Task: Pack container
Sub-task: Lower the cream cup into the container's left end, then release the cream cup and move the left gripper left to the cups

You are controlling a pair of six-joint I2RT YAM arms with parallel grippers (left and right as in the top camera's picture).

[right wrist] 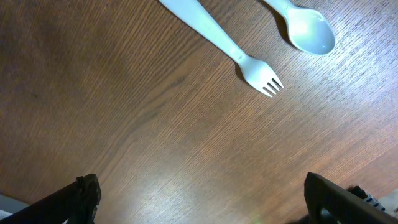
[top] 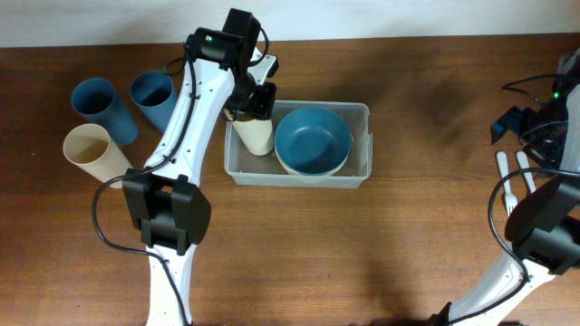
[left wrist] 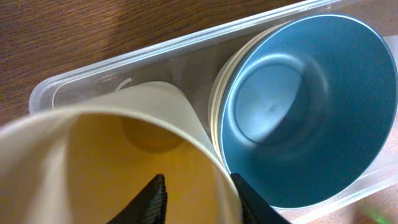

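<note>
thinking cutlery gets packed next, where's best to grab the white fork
Grip the fork mid-handle, straight down from above, jaws across it: it lies flat on the table, the handle is slim, and the spoon lies apart.

The container is clear glossy plastic, the table grained wood.

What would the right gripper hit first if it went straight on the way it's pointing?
The right gripper would probably meet bare wooden table first; the white fork and spoon lie beyond that spot, though depth is unclear.
</note>
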